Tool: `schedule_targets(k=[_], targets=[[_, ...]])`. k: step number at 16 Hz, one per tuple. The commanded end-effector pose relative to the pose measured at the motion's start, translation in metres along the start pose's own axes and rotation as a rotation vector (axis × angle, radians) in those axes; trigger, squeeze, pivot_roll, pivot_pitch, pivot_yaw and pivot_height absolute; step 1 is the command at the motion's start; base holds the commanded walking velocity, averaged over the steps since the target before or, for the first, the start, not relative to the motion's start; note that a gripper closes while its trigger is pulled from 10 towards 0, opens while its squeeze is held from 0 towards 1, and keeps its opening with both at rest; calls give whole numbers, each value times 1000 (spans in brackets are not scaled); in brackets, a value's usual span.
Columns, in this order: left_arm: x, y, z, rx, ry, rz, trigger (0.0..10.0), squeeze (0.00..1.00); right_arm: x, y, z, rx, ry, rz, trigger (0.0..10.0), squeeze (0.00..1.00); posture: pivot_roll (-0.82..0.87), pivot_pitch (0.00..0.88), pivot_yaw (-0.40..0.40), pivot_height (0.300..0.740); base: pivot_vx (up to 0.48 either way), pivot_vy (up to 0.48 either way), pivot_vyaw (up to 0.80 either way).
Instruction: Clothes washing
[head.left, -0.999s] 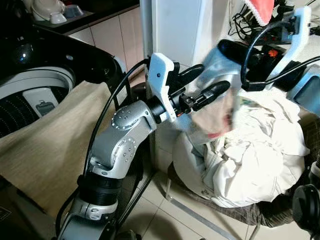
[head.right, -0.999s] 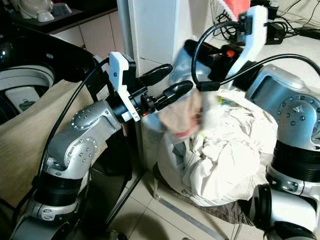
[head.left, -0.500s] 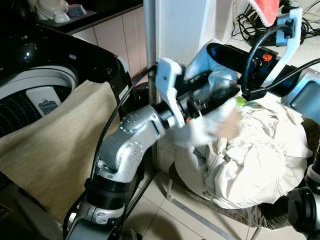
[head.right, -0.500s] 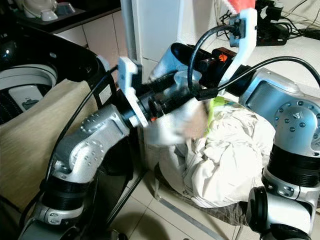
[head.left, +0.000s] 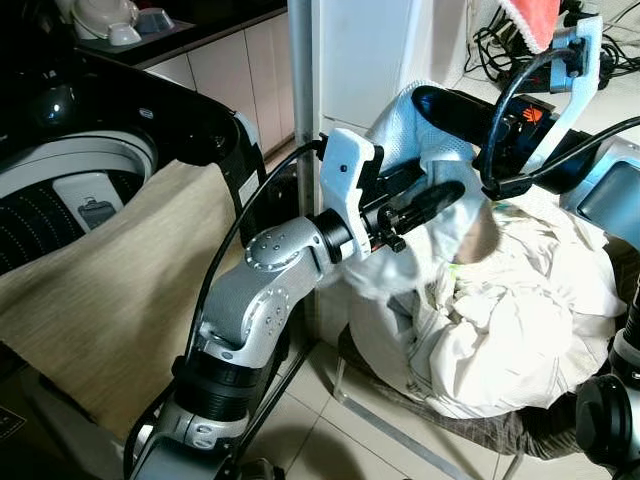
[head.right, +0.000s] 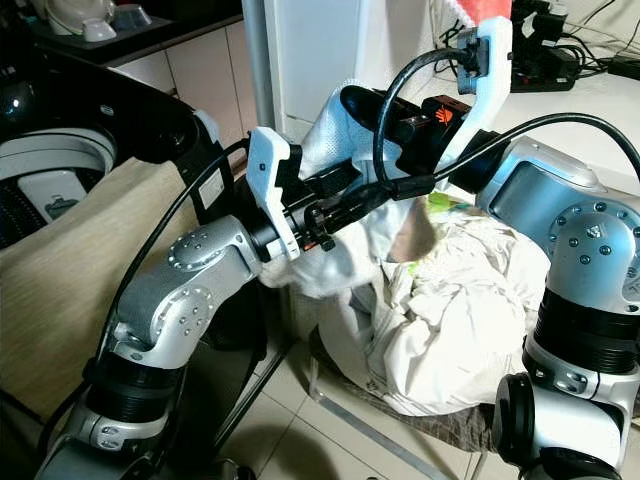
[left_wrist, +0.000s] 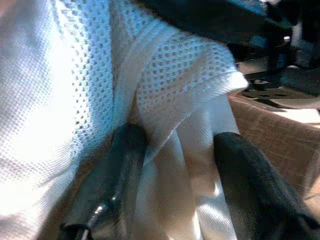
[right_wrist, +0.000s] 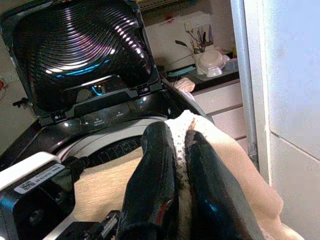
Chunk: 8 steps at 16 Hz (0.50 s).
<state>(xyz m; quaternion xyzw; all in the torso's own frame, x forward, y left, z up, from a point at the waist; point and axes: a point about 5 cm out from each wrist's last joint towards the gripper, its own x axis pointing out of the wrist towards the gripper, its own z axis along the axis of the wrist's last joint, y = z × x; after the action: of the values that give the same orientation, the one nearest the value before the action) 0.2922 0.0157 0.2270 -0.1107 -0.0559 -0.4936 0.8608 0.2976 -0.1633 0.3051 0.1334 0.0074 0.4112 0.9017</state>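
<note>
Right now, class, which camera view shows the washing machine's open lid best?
The right wrist view: the washing machine's open lid stands upright with its ribbed underside facing the camera, above the drum. The eye views catch just the machine's dark top and drum rim at the left edge. The left wrist view shows white mesh cloth instead.

Head views were sharp and evenly lit; the white laundry pile (head.left: 500, 330) overexposed. The left wrist view was soft, close-range blurred.

White mesh garment (head.left: 415, 115), cream laundry pile (head.left: 510, 320), beige cloth (head.left: 110, 290).
</note>
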Motion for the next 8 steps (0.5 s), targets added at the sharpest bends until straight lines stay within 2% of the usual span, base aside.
schedule_targets(k=[1,5,8], targets=[[1,2,-2,8,8,27,0,0,0,10,10,-35,-33,35,0,0,-129,0,48,740,0,0,0],[2,5,-1,20,-11,65,0,0,1,11,10,-36,-35,30,0,0,-130,0,47,740,0,0,0],[0,13,1,36,-39,129,0,0,1,10,10,-40,-31,16,0,0,-131,0,46,740,0,0,0]])
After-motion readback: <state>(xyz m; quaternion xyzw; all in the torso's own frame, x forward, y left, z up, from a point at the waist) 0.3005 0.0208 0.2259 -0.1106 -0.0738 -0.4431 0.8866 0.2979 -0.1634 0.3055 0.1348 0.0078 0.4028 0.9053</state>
